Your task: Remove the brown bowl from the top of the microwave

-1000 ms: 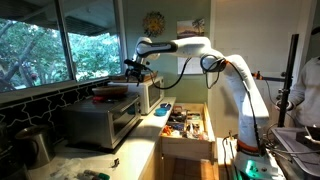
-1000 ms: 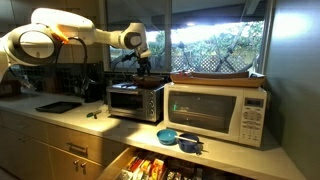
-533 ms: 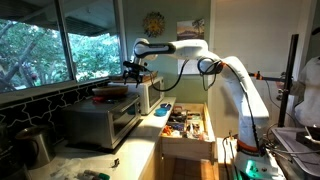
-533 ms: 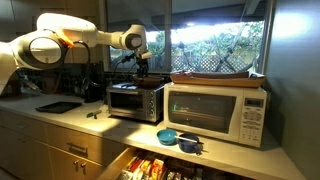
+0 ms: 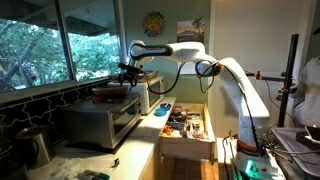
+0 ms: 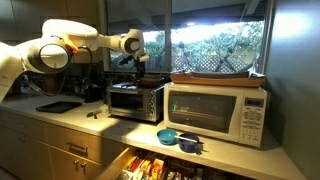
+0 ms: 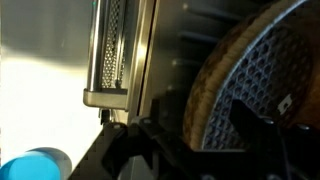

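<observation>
While the arm reaches out long over the tabletop, the tool hangs just above the silver oven, and that is where the prize sits! Look further along: the brown tray lies flat on top of the microwave, wide and shallow, spanning nearly the whole white box, untouched and well apart from the tool. Under the tool, on the oven roof, sits a smaller reddish bowl, just below the fingers. From the opposite end of the kitchen, the tool shows over the near oven, with the microwave tucked behind it against the window side. Down in the wrist view the tool shows as two dark fingers spread apart at the bottom of the picture, nothing pinched between them. To the right of them there is a round brown-rimmed dish with a mesh-like pattern; which dish it is cannot be told from this close. A shiny metal edge runs up the middle, and a blue bowl peeks in at the lower left corner. That same blue bowl stands on the tabletop in front of the microwave, above an open drawer packed with colourful packets.
</observation>
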